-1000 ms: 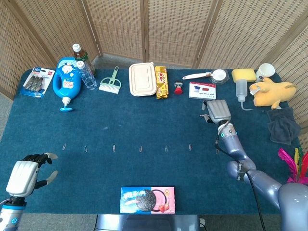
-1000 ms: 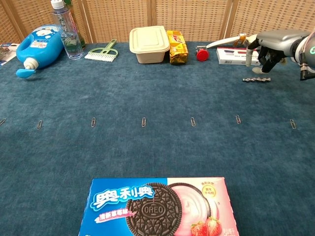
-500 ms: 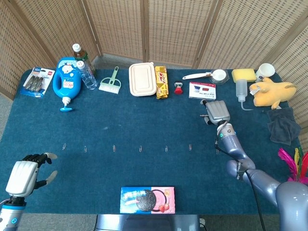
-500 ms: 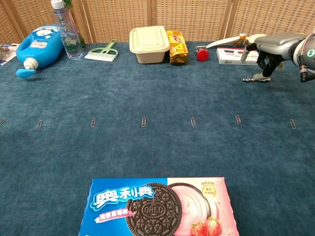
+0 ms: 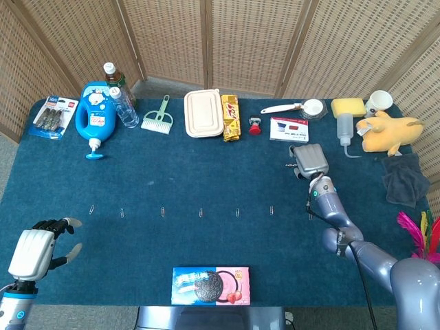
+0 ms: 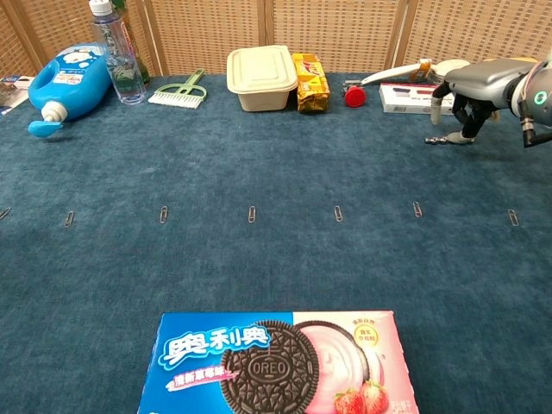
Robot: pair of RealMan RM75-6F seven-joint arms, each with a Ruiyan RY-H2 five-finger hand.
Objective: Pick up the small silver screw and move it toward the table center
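The small silver screw (image 6: 447, 140) lies on the blue table cloth at the far right in the chest view. My right hand (image 6: 479, 84) hovers just above it, palm down, and its pale fingertips (image 6: 467, 128) reach down onto the screw's right end while the thumb stays apart. In the head view the right hand (image 5: 309, 159) covers all but the screw's left end. My left hand (image 5: 33, 251) sits at the near left corner of the table, holding nothing, fingers apart.
A row of paper clips (image 6: 252, 213) crosses the middle of the table. An Oreo box (image 6: 278, 362) lies at the near edge. A red-and-white box (image 6: 412, 97), red cap (image 6: 354, 94), snack pack (image 6: 310, 82) and cream lunch box (image 6: 262, 77) line the back.
The right hand shifted slightly right and lowered its fingertips onto the screw's right end. The screw has barely moved. The left hand is still.
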